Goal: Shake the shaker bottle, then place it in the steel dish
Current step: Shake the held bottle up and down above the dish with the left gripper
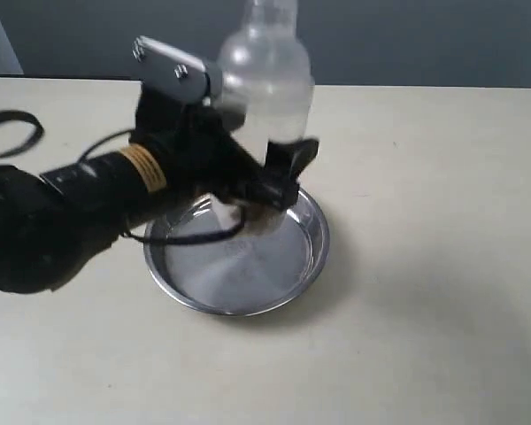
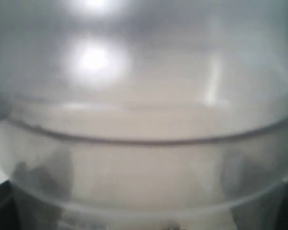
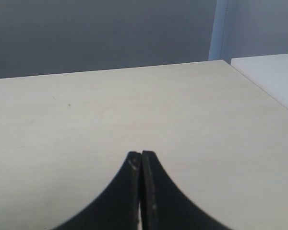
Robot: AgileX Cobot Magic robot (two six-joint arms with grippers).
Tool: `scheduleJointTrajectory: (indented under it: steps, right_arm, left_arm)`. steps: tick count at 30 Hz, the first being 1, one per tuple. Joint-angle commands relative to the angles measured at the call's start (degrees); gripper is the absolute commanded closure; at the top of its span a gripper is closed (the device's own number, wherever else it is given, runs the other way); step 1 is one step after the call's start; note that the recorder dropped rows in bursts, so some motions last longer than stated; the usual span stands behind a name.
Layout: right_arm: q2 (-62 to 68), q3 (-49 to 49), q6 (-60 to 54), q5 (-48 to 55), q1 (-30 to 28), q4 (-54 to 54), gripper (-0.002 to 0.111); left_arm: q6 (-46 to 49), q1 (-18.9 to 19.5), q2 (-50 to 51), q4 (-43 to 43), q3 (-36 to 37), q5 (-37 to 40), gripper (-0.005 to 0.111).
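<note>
The clear shaker bottle (image 1: 267,75) is held upright in the air above the steel dish (image 1: 296,266), blurred by motion. My left gripper (image 1: 270,177) is shut on the bottle's lower body, its black fingers (image 1: 291,161) on either side. Brown pellets show faintly at the bottle's base. The bottle's clear wall (image 2: 144,120) fills most of the left wrist view, with the fingers showing at the lower corners. My right gripper (image 3: 141,155) is shut with nothing in it, over bare table, and does not appear in the exterior view.
The cream table (image 1: 425,221) spreads around the dish. A black cable (image 1: 9,128) loops at the far left. A white surface (image 3: 273,74) adjoins the table edge in the right wrist view. A grey wall stands behind.
</note>
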Motion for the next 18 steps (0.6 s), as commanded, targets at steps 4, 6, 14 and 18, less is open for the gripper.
scheduleJointTrajectory:
  steps: [4, 6, 14, 18]
  right_arm:
    - [-0.2, 0.1, -0.1, -0.6, 0.2, 0.0, 0.109]
    - [-0.2, 0.1, -0.1, -0.6, 0.2, 0.0, 0.109]
    - [-0.2, 0.1, -0.1, -0.6, 0.2, 0.0, 0.109]
    - [-0.2, 0.1, -0.1, -0.6, 0.2, 0.0, 0.109]
  left_arm:
    - [-0.1, 0.0, 5.6, -1.8, 2.1, -4.3, 0.106]
    - [-0.1, -0.1, 0.4, 0.4, 0.1, -5.7, 0.106]
    - [1.1, -0.2, 5.4, -3.5, 1.6, 1.1, 0.106]
    - [-0.6, -0.5, 5.6, -2.5, 2.0, -5.1, 0.106]
